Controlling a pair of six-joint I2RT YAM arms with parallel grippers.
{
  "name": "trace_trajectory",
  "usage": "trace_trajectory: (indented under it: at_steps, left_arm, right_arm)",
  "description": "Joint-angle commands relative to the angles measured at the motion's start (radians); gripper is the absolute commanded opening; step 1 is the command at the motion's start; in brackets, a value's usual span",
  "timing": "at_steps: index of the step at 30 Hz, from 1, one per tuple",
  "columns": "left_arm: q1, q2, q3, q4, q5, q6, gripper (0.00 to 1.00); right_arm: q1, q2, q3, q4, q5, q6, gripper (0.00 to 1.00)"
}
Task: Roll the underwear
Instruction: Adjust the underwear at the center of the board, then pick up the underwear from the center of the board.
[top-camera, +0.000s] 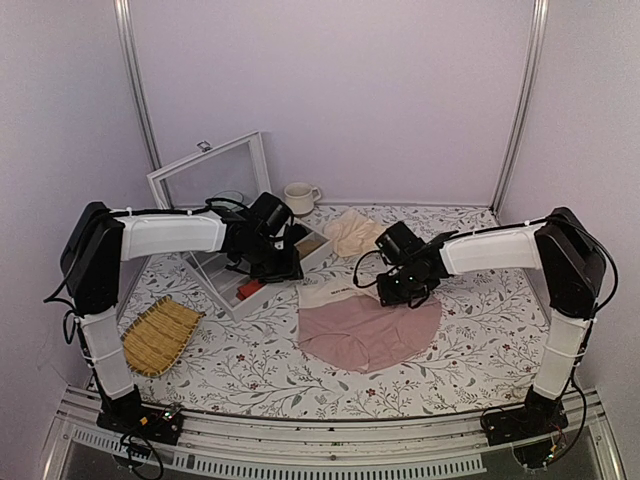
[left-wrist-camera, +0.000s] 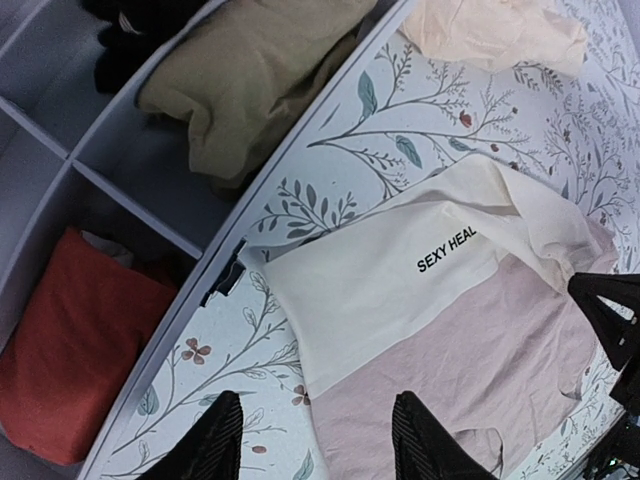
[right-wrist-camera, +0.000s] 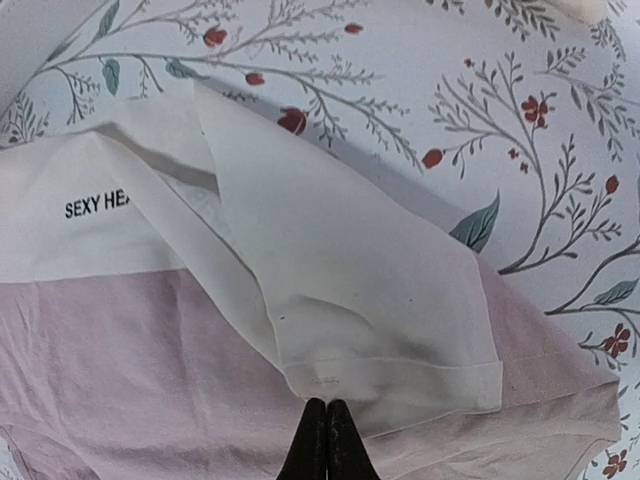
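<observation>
Starting roll; right fingers (right-wrist-camera: 327, 445) shut at folded waistband (right-wrist-camera: 340, 300) of underwear (top-camera: 370, 330), grip unclear; left fingers (left-wrist-camera: 215, 450) half open, idle; next needs even rolling.

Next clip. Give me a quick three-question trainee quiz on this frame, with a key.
1. True or false: the right gripper is shut at the folded waistband of the underwear.
2. The loose cloth beyond the underwear is: A pale beige, B blue, C green?
3. Fill in: the left gripper has its jaws ___.
Key: 1 true; 2 A; 3 open.
</observation>
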Motion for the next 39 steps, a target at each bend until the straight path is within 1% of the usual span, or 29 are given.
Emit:
trace_trajectory:
  at_steps: [1, 6, 11, 13, 14, 15, 17, 18, 19, 23, 28, 31, 35, 39]
  left_arm:
    - [0.005, -0.033, -0.002, -0.007, -0.003, 0.002, 0.51]
    - [0.005, -0.039, 0.0, -0.007, -0.002, 0.002, 0.51]
    - [0.004, -0.048, 0.003, -0.015, -0.007, 0.002, 0.51]
    - [0.005, -0.052, 0.0, -0.017, -0.011, 0.002, 0.51]
    - [0.005, -0.055, -0.002, -0.017, -0.013, 0.002, 0.51]
    - [0.005, -0.055, -0.004, -0.018, -0.014, 0.002, 0.51]
    - [0.004, -0.054, -0.005, -0.018, -0.013, 0.002, 0.51]
    - [0.004, -0.052, -0.006, -0.018, -0.011, 0.002, 0.51]
    - [0.004, -0.051, -0.006, -0.018, -0.01, 0.002, 0.51]
    - [0.004, -0.042, -0.001, -0.012, -0.003, 0.001, 0.51]
    - [0.004, -0.02, 0.004, 0.006, 0.021, 0.001, 0.51]
    - [0.005, 0.0, -0.003, 0.031, 0.05, -0.006, 0.51]
    - [0.004, 0.038, -0.013, 0.069, 0.094, -0.012, 0.52]
    - [0.003, 0.06, -0.018, 0.103, 0.121, -0.025, 0.51]
  right_arm:
    - [-0.06, -0.037, 0.085, -0.019, 0.074, -0.035, 0.0]
    - [-0.127, 0.049, 0.185, -0.017, 0.082, -0.088, 0.0]
    - [-0.169, 0.149, 0.266, -0.016, 0.134, -0.115, 0.0]
    - [-0.18, 0.162, 0.273, -0.01, 0.143, -0.109, 0.22]
    - [-0.182, 0.164, 0.275, -0.008, 0.151, -0.108, 0.31]
    - [-0.183, 0.166, 0.275, -0.006, 0.149, -0.106, 0.42]
    - [-0.184, 0.152, 0.268, 0.006, 0.127, -0.111, 0.55]
    - [-0.182, 0.14, 0.263, 0.013, 0.118, -0.109, 0.6]
    - [-0.183, 0.123, 0.253, 0.019, 0.106, -0.105, 0.62]
    - [-0.182, 0.034, 0.213, 0.033, 0.078, -0.084, 0.64]
    - [-0.16, -0.074, 0.133, 0.041, -0.017, -0.06, 0.64]
    - [-0.11, -0.131, 0.071, 0.064, -0.064, -0.033, 0.62]
    - [-0.018, -0.169, 0.013, 0.065, -0.041, 0.014, 0.62]
    - [0.024, -0.206, -0.029, 0.073, -0.04, 0.074, 0.61]
